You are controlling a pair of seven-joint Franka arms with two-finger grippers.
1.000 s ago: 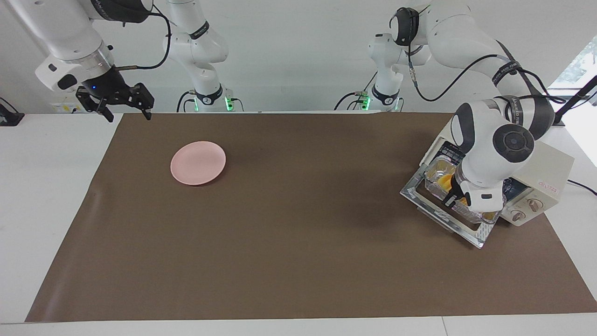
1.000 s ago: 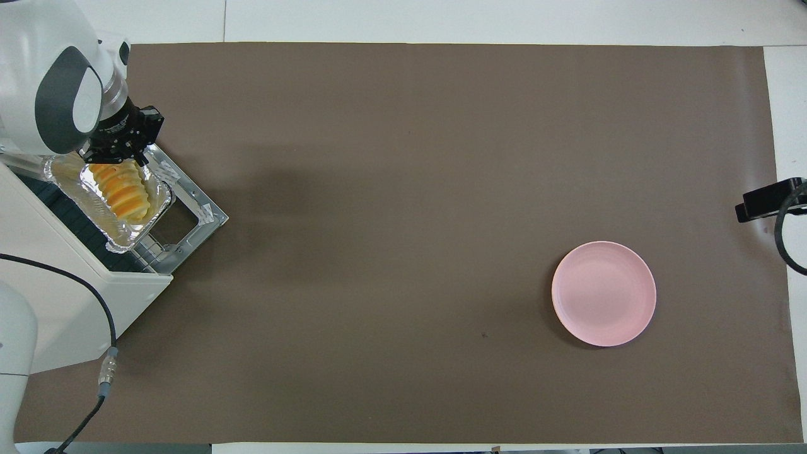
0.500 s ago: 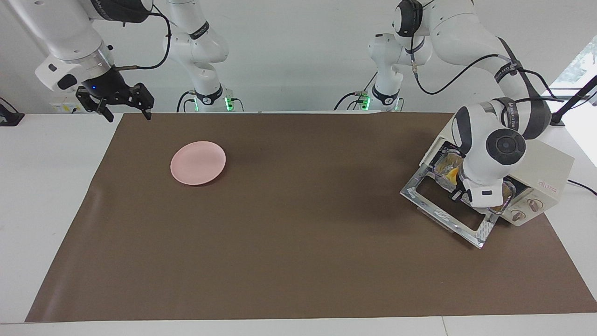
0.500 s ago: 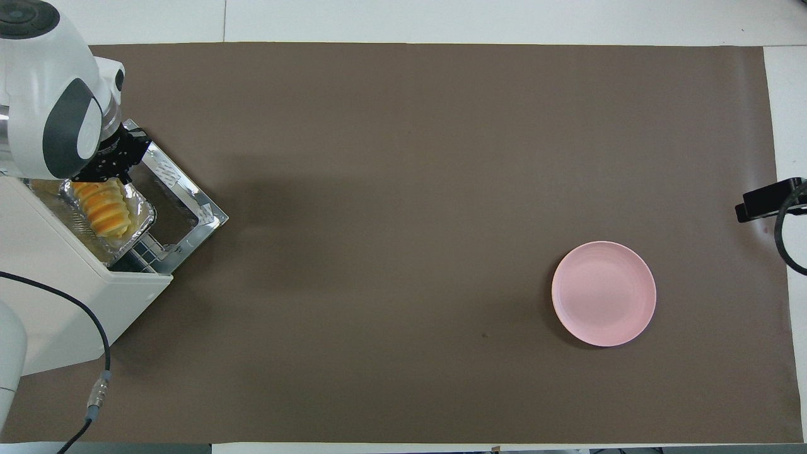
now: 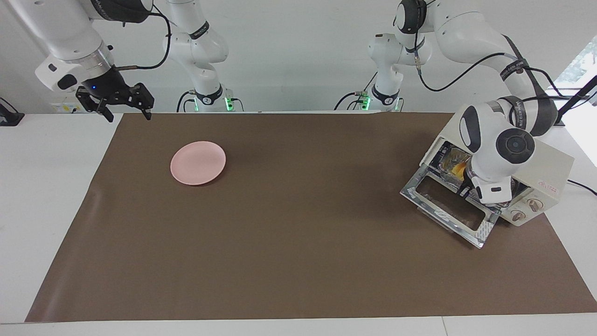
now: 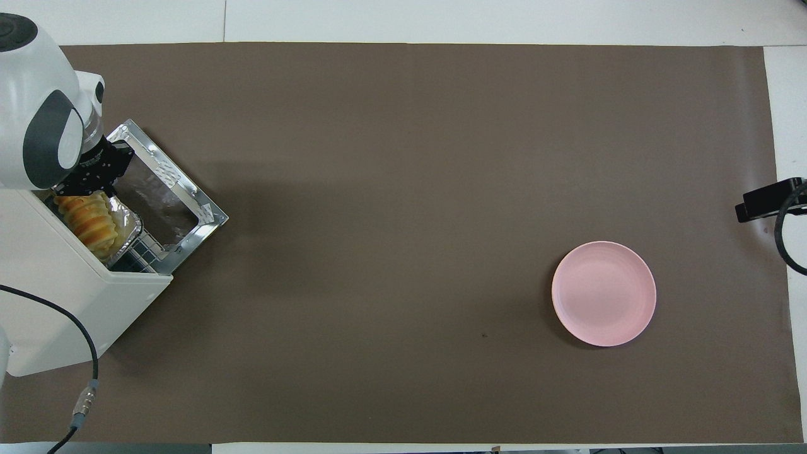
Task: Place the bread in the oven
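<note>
The bread, a ridged yellow-orange loaf, lies in a crinkled foil tray that sits mostly inside the cream-white oven at the left arm's end of the table. The bread shows dimly in the oven's opening in the facing view. The oven's glass door hangs open and flat. My left gripper is at the oven's mouth, shut on the tray's rim at the end of the loaf. My right gripper is open and empty, raised over the table's edge at the right arm's end.
A round pink plate lies on the brown mat toward the right arm's end. The oven's two knobs face the open mat. A black cable runs over the oven's top.
My left gripper has carried the foil tray with the bread from over the open door into the oven's opening. The right arm has not moved.
</note>
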